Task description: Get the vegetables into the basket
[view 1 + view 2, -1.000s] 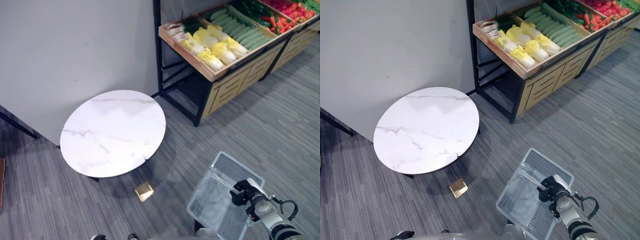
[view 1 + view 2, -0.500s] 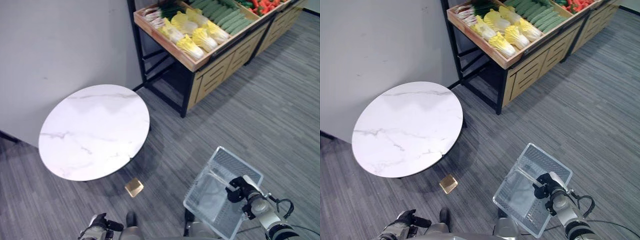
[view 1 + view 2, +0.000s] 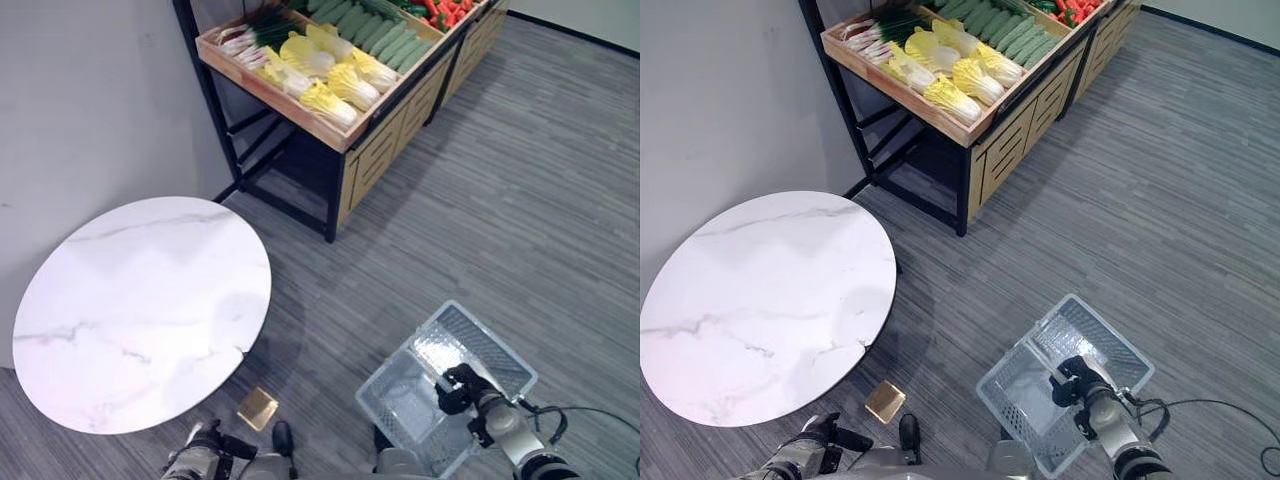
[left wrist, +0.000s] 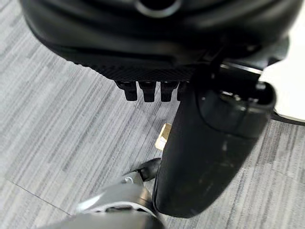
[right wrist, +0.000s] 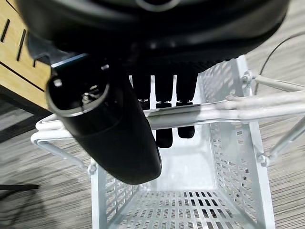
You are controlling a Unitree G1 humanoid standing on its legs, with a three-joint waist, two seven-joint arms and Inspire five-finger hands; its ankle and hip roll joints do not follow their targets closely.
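Vegetables (image 3: 320, 75) lie in the wooden crate of the rack (image 3: 345, 150), well apart from the basket. Basket (image 3: 400, 400), white perforated plastic, hangs over grey carpet, nothing inside. Right hand (image 3: 458, 386) has fingers (image 5: 164, 102) curled round the basket handle (image 5: 214, 110). Left hand (image 3: 200, 450) low beside the round marble desk (image 3: 130, 310), fingers spread, holding nothing. Small gold block (image 3: 257, 408) on floor.

The round white marble table (image 3: 130, 310) runs off the left edge. The far end of the wooden vegetable stand (image 3: 350, 130) is cut off at the top, its red vegetables (image 3: 445, 8) too small to identify. The left hand (image 3: 205, 452) sits half out of frame.
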